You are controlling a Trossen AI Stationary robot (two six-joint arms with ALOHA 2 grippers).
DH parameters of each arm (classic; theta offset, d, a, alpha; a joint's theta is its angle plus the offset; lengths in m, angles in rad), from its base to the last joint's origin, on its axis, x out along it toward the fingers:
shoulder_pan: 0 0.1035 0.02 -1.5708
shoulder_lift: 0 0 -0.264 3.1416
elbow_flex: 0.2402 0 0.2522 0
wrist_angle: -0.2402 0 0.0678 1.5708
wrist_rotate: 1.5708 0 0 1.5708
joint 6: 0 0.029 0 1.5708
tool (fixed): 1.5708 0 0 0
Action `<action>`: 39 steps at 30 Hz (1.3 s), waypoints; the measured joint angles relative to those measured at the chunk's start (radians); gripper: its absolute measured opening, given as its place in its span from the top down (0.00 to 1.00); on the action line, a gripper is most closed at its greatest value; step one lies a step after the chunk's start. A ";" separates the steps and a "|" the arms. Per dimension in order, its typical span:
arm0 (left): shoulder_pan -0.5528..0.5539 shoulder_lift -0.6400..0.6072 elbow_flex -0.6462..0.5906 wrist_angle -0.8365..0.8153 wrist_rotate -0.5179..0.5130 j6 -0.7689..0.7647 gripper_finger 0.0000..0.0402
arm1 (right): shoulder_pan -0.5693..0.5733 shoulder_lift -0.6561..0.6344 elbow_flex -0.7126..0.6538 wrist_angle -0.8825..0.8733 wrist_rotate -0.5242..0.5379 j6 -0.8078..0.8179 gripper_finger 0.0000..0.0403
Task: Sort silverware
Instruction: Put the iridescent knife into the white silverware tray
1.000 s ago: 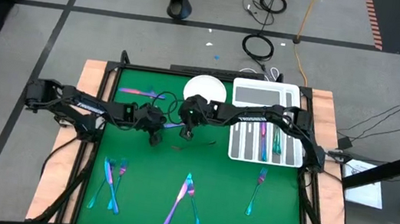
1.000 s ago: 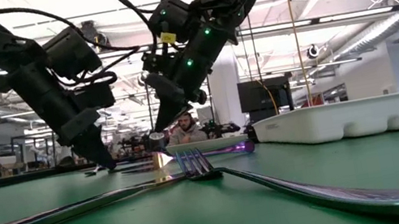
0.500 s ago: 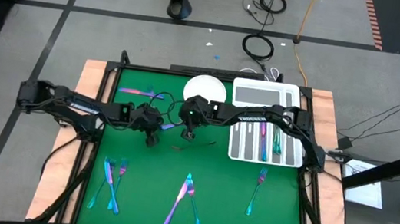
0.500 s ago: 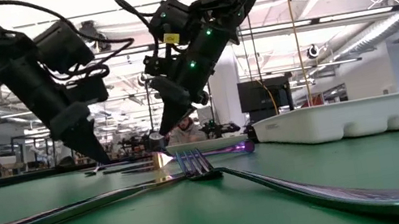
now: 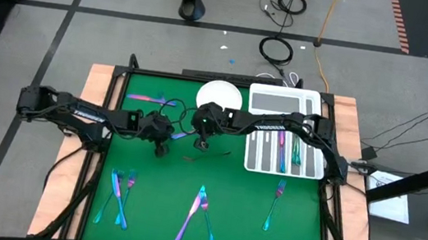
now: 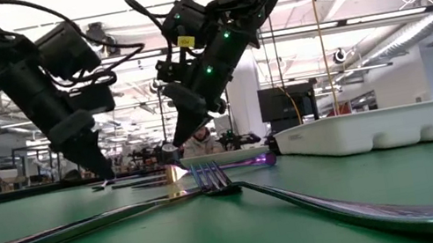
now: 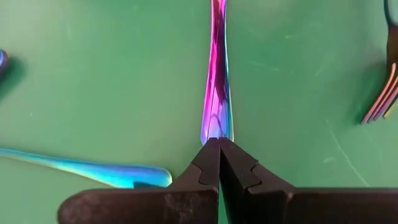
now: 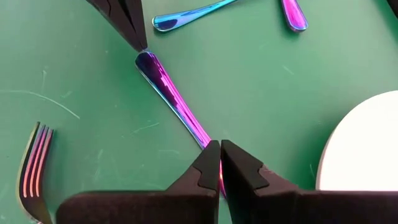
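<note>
A purple-pink piece of silverware (image 8: 174, 99) lies flat on the green mat between my two grippers. My left gripper (image 7: 219, 144) is shut, its tips right at the piece's rounded handle end. My right gripper (image 8: 220, 147) is shut too and stands over the piece's shaft farther along. In the low view its tips (image 6: 177, 140) hang a little above the mat, while the left tips (image 6: 109, 173) are lower. A dark fork (image 8: 34, 165) and a blue handle (image 7: 93, 171) lie close by. My left gripper has its shut tips at the rounded handle end (image 7: 216, 132) of the purple-pink piece, coming slanting down from the table's left. I cannot tell whether they touch it. The piece lies flat on the mat.
A white round plate (image 5: 219, 96) sits at the far middle, and a white slotted tray (image 5: 252, 160) with several pieces stands at the right. More silverware lies at the far left (image 5: 149, 97) and in groups near the front edge (image 5: 120, 195) (image 5: 200, 213) (image 5: 274, 201).
My left gripper has drawn back slightly toward the table's left and risen a little, staying shut. The purple-pink piece has kept its place on the mat.
</note>
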 joint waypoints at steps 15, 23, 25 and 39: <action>-0.001 0.068 0.000 0.047 0.001 -0.003 1.00 | 0.000 0.000 0.000 0.001 0.000 0.003 0.98; -0.001 0.084 0.003 0.019 0.026 -0.004 1.00 | 0.000 0.000 0.000 -0.008 -0.035 -0.052 0.98; -0.001 0.085 0.003 0.006 0.030 -0.004 1.00 | 0.000 0.000 0.000 -0.012 -0.088 -0.110 0.98; -0.001 0.086 0.001 -0.010 0.033 -0.003 1.00 | -0.012 0.000 0.000 -0.026 -0.159 -0.381 0.70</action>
